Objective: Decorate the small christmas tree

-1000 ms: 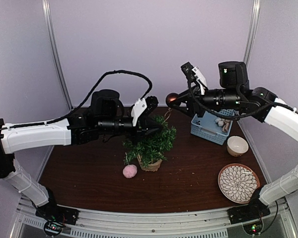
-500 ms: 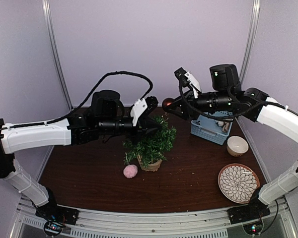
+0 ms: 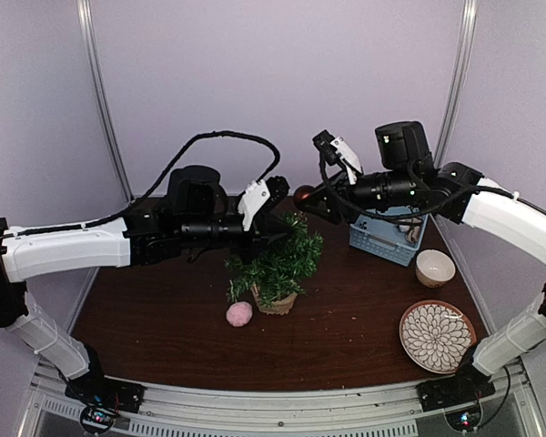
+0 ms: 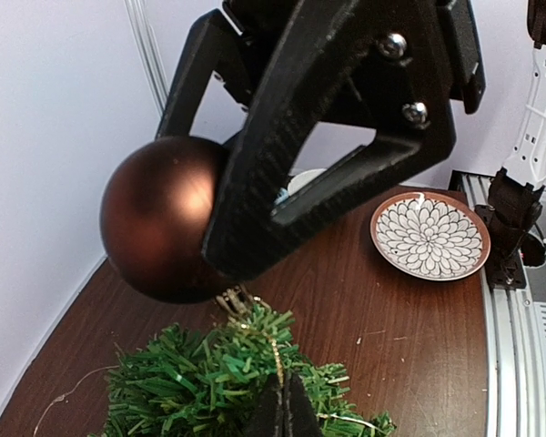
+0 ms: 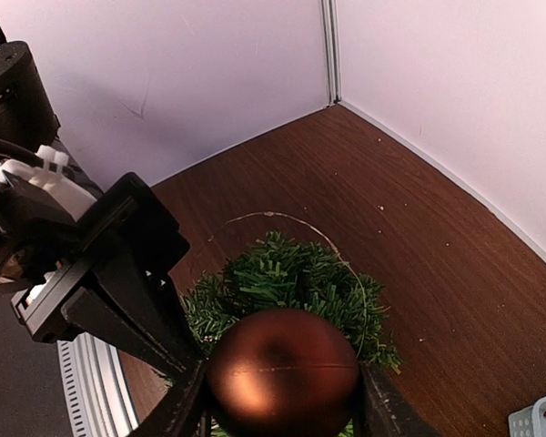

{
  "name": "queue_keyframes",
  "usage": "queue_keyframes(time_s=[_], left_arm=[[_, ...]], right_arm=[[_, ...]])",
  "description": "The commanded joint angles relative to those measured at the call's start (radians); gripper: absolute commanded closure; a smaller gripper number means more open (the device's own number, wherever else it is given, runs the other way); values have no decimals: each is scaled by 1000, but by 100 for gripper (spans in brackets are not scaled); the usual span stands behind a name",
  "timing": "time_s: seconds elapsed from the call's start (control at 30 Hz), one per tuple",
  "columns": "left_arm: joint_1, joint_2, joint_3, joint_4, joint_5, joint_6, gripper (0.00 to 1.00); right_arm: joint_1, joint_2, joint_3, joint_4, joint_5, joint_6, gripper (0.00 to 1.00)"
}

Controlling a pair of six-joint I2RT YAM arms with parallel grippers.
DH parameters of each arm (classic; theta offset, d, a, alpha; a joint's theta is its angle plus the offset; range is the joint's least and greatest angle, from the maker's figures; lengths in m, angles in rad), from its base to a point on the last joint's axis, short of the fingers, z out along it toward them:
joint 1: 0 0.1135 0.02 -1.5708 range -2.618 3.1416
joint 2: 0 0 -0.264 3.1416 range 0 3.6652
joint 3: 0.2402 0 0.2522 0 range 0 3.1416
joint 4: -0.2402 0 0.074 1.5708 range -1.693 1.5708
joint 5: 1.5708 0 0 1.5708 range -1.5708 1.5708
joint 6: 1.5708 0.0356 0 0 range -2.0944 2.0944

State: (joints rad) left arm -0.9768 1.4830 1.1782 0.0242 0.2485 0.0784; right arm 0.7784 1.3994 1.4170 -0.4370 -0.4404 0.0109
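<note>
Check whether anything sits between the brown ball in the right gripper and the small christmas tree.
Nothing visible does. The brown ball, held in the right gripper, hangs just above the small christmas tree with open air between. The left gripper is shut among the branches, beside that path.

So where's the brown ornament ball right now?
In the top view the brown ornament ball is back of centre, held between the right arm's fingers just above the small christmas tree, left of the blue basket.
</note>
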Motion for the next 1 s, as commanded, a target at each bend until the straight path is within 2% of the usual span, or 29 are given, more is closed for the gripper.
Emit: queue_keyframes(time_s=[0.0, 0.33, 0.97], left_arm=[[7, -2, -16, 7, -5, -1, 100], [7, -15, -30, 23, 74, 6, 100], [31, 7, -37, 19, 29, -32, 100]], right_arm=[[-3, 13, 11, 13, -4, 2, 69], [-2, -12, 23, 4, -8, 6, 69], [-2, 27, 23, 9, 30, 3, 69]])
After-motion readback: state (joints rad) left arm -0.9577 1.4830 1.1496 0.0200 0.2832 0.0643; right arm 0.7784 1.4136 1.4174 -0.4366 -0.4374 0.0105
